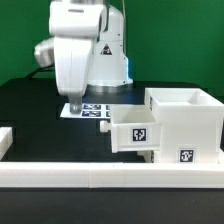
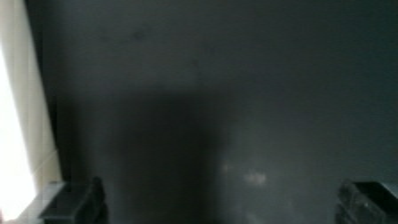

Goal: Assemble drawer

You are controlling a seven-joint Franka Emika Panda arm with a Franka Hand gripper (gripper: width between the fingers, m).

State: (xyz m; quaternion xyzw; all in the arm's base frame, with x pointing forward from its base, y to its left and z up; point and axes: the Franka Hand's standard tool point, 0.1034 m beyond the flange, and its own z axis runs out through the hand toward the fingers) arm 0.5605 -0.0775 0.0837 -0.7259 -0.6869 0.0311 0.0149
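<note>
The drawer's tall white housing (image 1: 187,122) stands at the exterior view's right, open on top, with a tag low on its front. One small white tray (image 1: 134,130) with a tag on its face juts out of the housing's left side, partly inside it. I cannot make out a second tray. My gripper (image 1: 78,104) hangs low over the black table just left of the tray and apart from it. In the wrist view the gripper (image 2: 222,204) is open and empty, with both dark fingertips (image 2: 75,200) wide apart over bare table.
The marker board (image 1: 92,109) lies on the table behind the gripper. A long low white border rail (image 1: 100,180) runs along the front, and another piece of rail (image 1: 5,140) sits at the left. A white strip (image 2: 18,100) shows at one edge of the wrist view.
</note>
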